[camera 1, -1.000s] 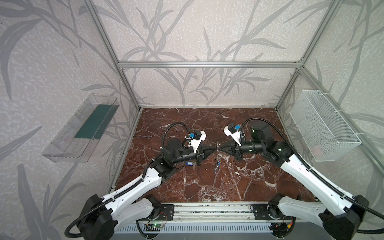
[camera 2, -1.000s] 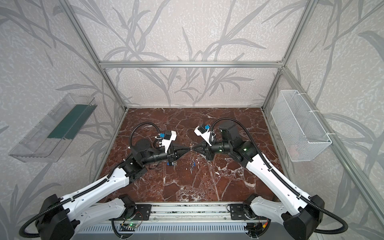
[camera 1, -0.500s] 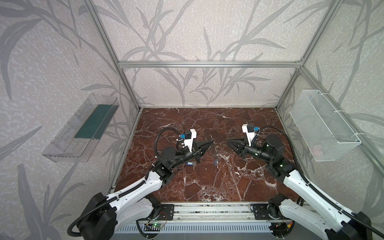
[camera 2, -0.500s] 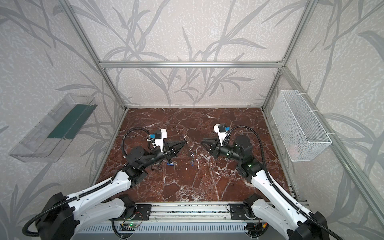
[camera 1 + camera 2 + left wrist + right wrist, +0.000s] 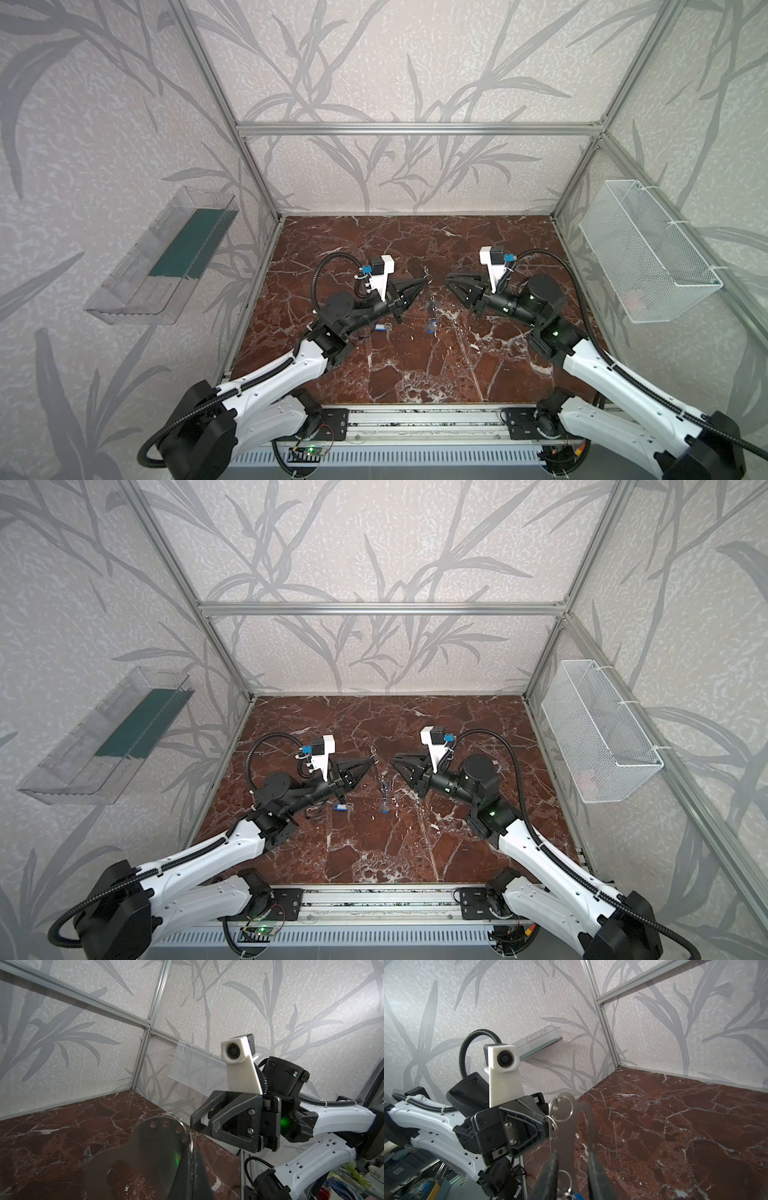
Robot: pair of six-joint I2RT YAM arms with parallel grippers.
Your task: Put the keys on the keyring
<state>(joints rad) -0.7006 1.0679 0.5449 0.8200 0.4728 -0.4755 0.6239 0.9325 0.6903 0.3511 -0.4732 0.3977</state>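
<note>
The left hand [image 5: 422, 284] was clamped on the keyring [image 5: 158, 1145], held aloft, with tagged keys [image 5: 432, 328] dangling below it. The right hand [image 5: 449, 281], jaws apart and empty, faced it, near but clear. This seemed mid-task: a loose key [image 5: 383, 328] lay on the counter [image 5: 415, 374] beneath the left arm [image 5: 357, 311]. Fetching it would mean reaching under that arm, though the counter around lay open.

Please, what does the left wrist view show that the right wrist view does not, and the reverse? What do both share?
Only the left wrist view shows the wire basket on the wall. Only the right wrist view shows the clear tray and a blue key tag. Both show the keyring clamped in the left gripper, the open right gripper and the marble table.
</note>
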